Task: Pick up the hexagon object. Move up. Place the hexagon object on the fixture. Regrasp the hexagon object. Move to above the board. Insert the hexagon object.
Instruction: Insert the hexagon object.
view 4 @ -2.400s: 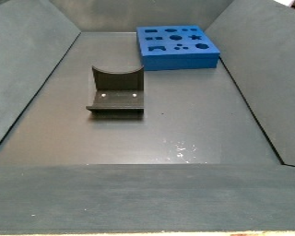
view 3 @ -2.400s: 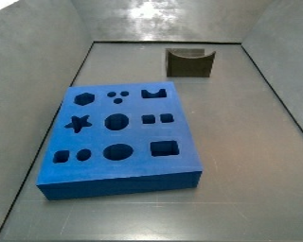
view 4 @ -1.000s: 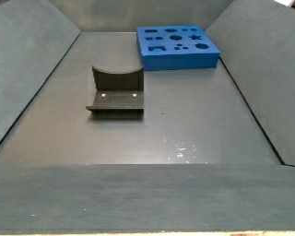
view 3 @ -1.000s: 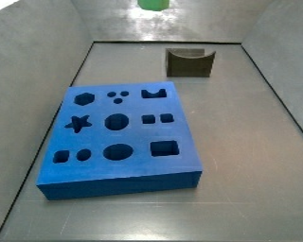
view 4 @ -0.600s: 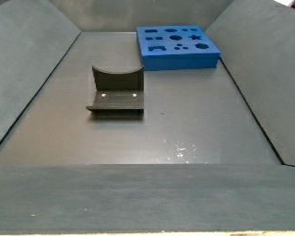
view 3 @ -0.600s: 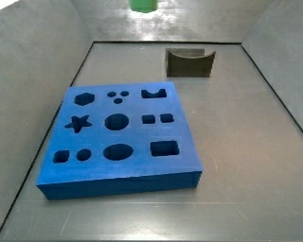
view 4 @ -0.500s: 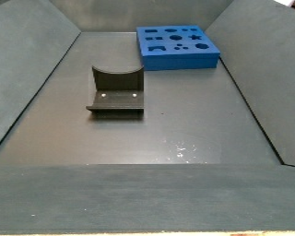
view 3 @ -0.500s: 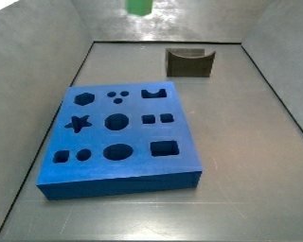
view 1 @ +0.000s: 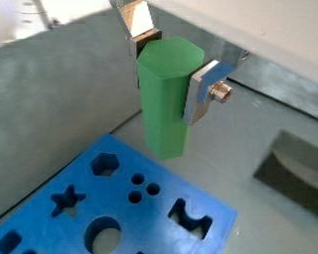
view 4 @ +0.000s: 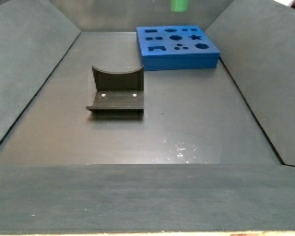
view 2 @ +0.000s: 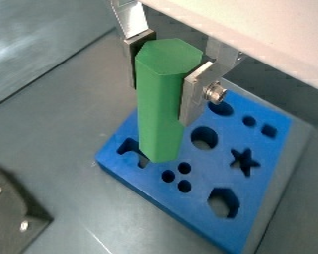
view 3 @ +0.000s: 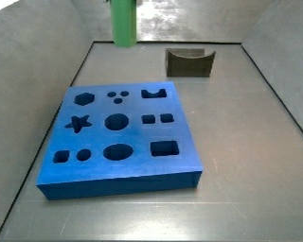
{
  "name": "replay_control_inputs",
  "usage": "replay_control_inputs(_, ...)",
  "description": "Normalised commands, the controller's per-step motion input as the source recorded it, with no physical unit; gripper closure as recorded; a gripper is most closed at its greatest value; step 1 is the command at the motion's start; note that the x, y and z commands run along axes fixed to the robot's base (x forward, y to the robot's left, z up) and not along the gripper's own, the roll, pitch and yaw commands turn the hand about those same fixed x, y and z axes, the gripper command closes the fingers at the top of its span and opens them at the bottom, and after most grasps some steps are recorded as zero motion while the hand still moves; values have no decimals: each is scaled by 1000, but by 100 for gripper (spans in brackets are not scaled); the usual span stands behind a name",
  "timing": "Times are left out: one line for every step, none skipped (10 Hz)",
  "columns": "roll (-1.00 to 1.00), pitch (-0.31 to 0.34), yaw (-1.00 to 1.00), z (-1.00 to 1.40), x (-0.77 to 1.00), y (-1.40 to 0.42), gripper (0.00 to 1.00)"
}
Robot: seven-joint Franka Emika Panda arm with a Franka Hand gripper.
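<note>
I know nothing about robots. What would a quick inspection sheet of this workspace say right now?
Surface: grey floor with sloped walls, bare around the parts.
Hexagon object: green, upright, clamped in the air over the board's edge.
Board: blue, flat, holes unfilled.
Fixture: standing apart from the board, nothing on it.
Clutter: nothing seen.
End effector: shut on the hexagon object, high above the floor.
Cables: nothing seen.
Surroundings: nothing seen.

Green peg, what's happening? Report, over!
Gripper shut on peg, upright, high above the board. Hexagon hole open. Nothing in the way.
</note>
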Motion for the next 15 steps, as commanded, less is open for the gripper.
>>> replay_control_inputs(0,-143,-803,-291,-120,0,100)
replay_control_inputs(-46,0,-29,-3,0,17,100)
replay_control_inputs(0,20,0,0,0,0,100)
replay_control_inputs(-63,9,-71,-494,-406,-43,100)
replay_control_inputs(-263,0,-189,-757,-657,-217,100)
replay_control_inputs(-443,0,-186,-677,-689,-277,100)
replay_control_inputs(-534,0,-257,-597,-626,-214,100)
replay_control_inputs(-737,0,-186,-391,-420,-11,100)
replay_control_inputs(0,0,0,-54,0,0,100)
replay_control_inputs(-111,0,-163,-700,-334,0,100)
replay_control_inputs(0,0,-63,-66,0,0,100)
replay_control_inputs(0,0,0,-74,-3,0,100)
replay_control_inputs(3,40,-514,-243,-17,80,100)
replay_control_inputs(0,9,-511,-126,0,29,100)
replay_control_inputs(11,0,0,-6,0,0,100)
